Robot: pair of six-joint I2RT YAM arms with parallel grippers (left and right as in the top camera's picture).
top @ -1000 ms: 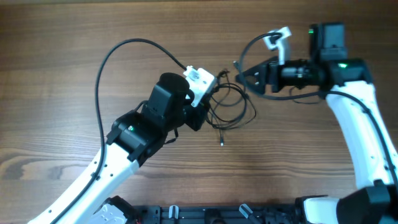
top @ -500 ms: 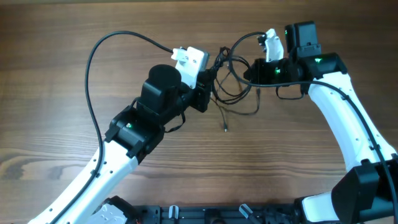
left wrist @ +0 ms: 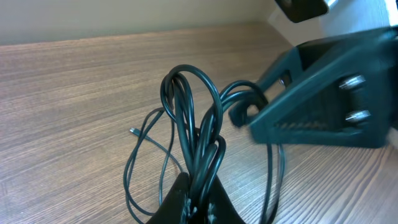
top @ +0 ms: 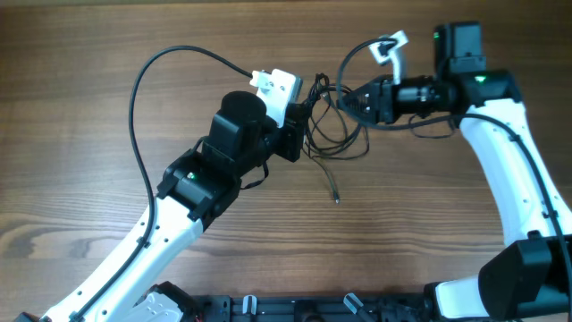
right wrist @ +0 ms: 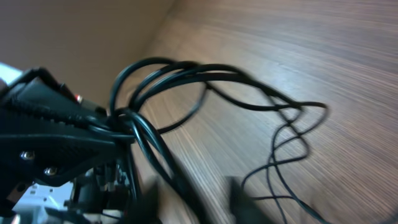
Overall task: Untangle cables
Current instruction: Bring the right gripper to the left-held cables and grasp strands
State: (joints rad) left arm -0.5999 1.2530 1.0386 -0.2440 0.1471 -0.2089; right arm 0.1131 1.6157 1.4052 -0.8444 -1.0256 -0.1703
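The left arm [top: 170, 219] reaches from 7 o'clock toward the centre, with the left gripper [left wrist: 194, 200] clamped on the cables [left wrist: 189, 118]. The right arm [top: 514, 170] rises from 4 o'clock and bends near 2. The right gripper [top: 347, 100] points toward 9, its jaws partly open and closing.

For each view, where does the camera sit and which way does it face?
Overhead: above the table, looking straight down; both arms show, left end effector and right end effector at the cables.
Left wrist: on the left arm, looking along its fingers, which pinch the cables.
Right wrist: on the right arm, blurred, looking across the cables; its fingers show dark at bottom.
Shared: both wrist views show the cables and the opposite end effector.
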